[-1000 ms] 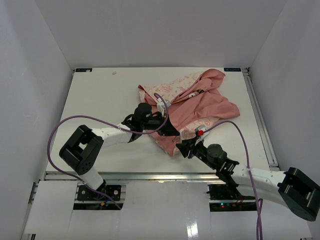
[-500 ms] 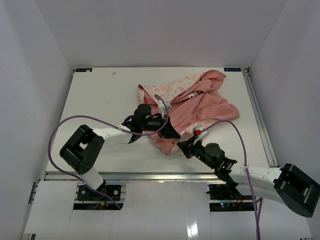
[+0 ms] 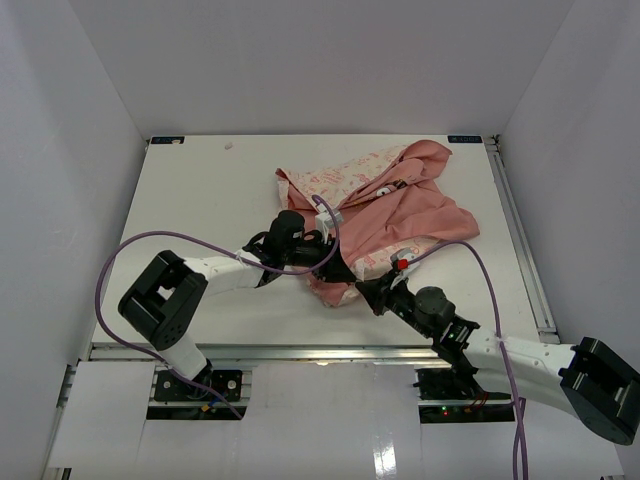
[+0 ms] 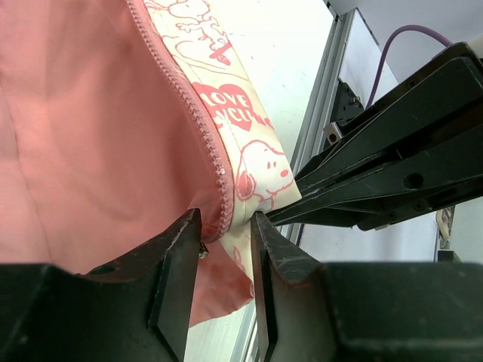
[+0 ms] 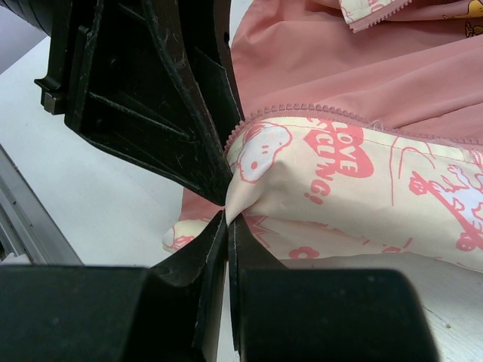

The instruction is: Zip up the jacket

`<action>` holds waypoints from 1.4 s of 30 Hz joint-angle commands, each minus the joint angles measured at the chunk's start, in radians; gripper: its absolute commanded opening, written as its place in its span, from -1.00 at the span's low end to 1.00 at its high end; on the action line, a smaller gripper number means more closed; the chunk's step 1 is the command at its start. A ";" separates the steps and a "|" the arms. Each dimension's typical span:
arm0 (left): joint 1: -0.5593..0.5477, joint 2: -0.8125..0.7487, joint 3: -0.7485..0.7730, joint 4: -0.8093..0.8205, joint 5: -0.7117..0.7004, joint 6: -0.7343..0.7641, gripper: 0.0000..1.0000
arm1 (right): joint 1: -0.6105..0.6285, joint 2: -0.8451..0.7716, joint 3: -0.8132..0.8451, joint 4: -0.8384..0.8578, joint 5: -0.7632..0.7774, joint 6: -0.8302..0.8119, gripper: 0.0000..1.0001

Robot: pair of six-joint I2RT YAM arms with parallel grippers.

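Top cam: shows the jacket (image 3: 400, 205) heaped on the white counter (image 3: 210, 195), right of centre & toward the far edge, salmon lining (image 3: 420, 215) up over most of it, cream outer fabric (image 3: 338, 178) showing at far-left & near edges. Finds both arms reaching in from the near side to the garment's near corner: left fingers (image 3: 338, 268) on it from the left, right fingers (image 3: 368, 293) on it from the near-right, the two sets almost touching. Picks up a purple cable (image 3: 160, 235) looping off the left arm. Left wrist cam: catches left fingers still part-open, the jacket's bottom corner between them right where the pink zipper strip (image 4: 202, 128) ends. Puts lining left of the zipper teeth, cream outer fabric w/ red heart & cartoon-dog print to the right. Shows right fingers coming in from the right of frame, tips against the cream corner just beside the left pair. Right wrist cam: has right fingers pinched tight on the cream hem corner, no gap visible btwn them, w/ left fingers a black mass directly above, tips at the zipper end of the same corner. Shows zipper teeth running along top of the cream panel, lining beyond, that zipper half lying unjoined.
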 commanded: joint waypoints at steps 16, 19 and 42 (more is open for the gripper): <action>0.002 -0.122 0.006 0.033 0.107 -0.027 -1.00 | 0.006 -0.003 0.071 -0.027 -0.070 -0.042 -0.66; 0.003 -0.160 0.022 -0.015 0.106 -0.020 -1.00 | 0.004 -0.023 0.101 -0.082 -0.031 -0.063 -0.60; 0.053 0.007 0.300 -0.411 0.182 0.263 -1.00 | -0.270 -0.037 0.088 -0.127 -0.069 -0.032 -0.31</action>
